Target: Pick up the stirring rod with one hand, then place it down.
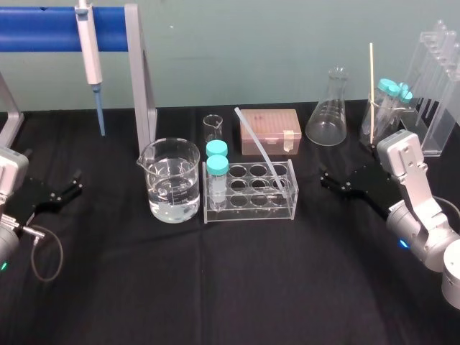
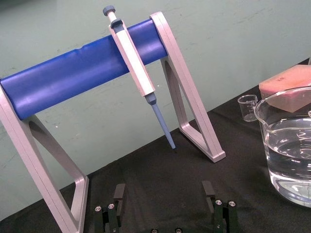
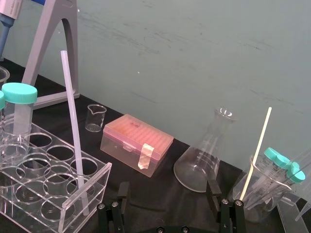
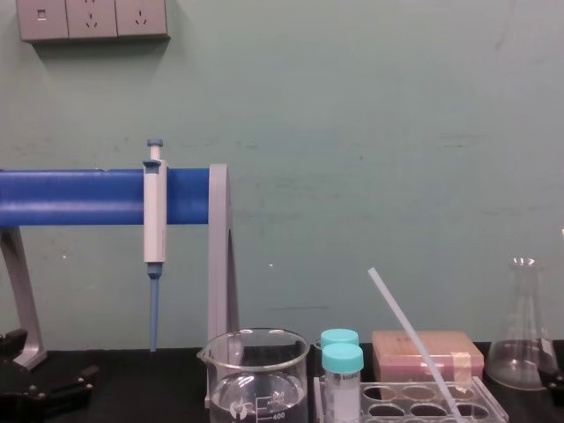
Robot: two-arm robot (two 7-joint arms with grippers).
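- The rod stands tilted in the rack, a clear plastic block with round holes, on a black table.
- The rod's lower end sits in a hole on the rack's right side. Its upper end leans up and back past the rack's rear left, between a small beaker and a pink box, both behind the rack.
- In the right wrist view the rod rises steeply out of the rack. In the chest view the rod slants up to the left from the rack.
- The right claw sits low to the right of the rack, tips pointing towards the back, fingers spread wide. It is near the rack but apart from it, and does not touch the rod.
- In its own wrist view the right claw shows both fingers far apart.
- The left claw sits low, well to the left of the rack, also spread wide, far from the rod. Its wrist view shows the left claw with fingers wide apart.
- A large beaker part-filled with water stands just left of the rack, between it and the left claw.
- Two teal-capped tubes stand upright in the rack's left holes.
- A flask stands behind and right of the rack.
- A pipette hangs from a blue stand behind and left of the rack.
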